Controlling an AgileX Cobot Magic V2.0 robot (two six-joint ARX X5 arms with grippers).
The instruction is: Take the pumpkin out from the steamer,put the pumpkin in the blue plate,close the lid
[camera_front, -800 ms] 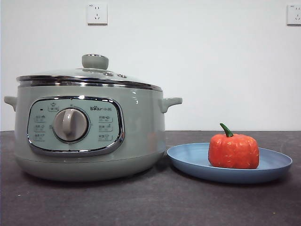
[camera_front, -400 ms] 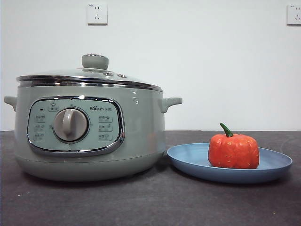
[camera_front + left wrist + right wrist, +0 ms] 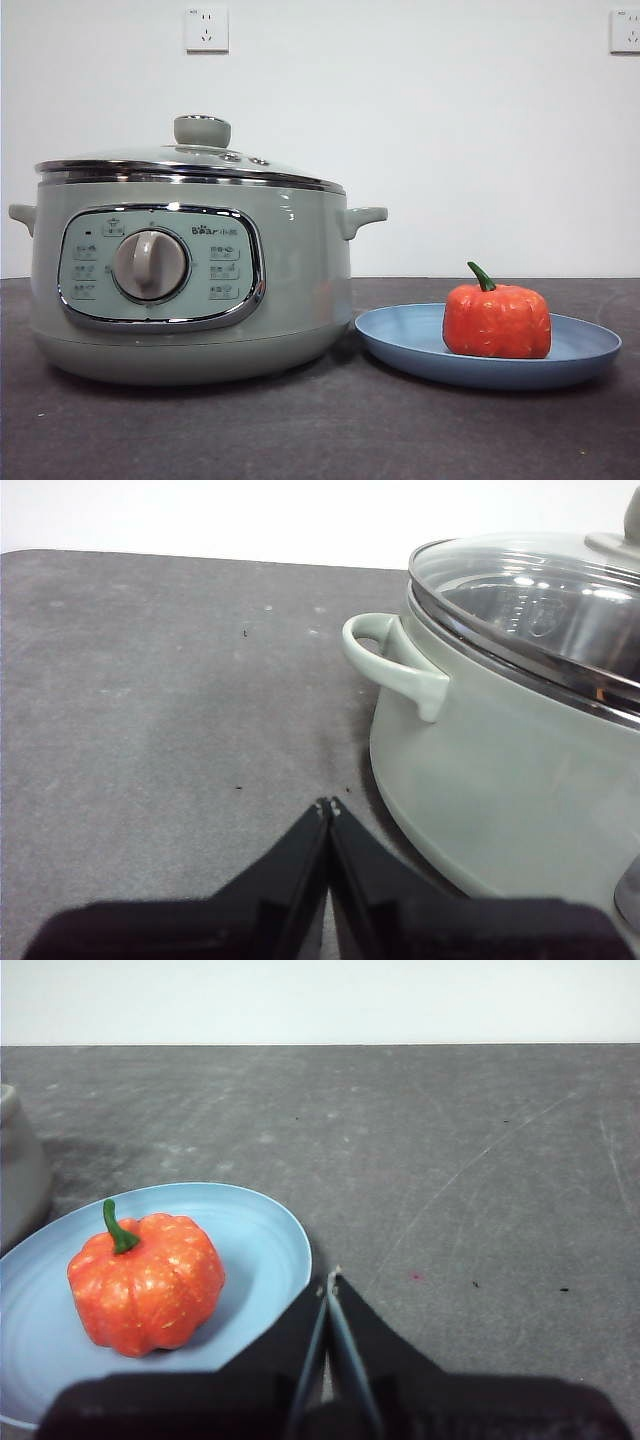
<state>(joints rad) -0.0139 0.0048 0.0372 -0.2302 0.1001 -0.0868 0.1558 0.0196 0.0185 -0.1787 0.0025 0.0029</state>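
Note:
The pumpkin [image 3: 497, 320] [image 3: 146, 1282] sits upright in the blue plate [image 3: 400, 340] [image 3: 255, 1230], to the right of the steamer [image 3: 190, 290] [image 3: 500, 770]. The lid [image 3: 190, 160] [image 3: 530, 605] rests shut on the steamer, its green knob on top. My left gripper [image 3: 328, 805] is shut and empty, low over the table beside the steamer's side handle [image 3: 395, 665]. My right gripper [image 3: 330, 1278] is shut and empty, just off the plate's rim, apart from the pumpkin. Neither arm shows in the front view.
The dark grey tabletop [image 3: 320, 430] runs to a white wall with two power sockets [image 3: 206, 29]. The steamer's wall edge [image 3: 20, 1170] shows at the side of the right wrist view, close to the plate.

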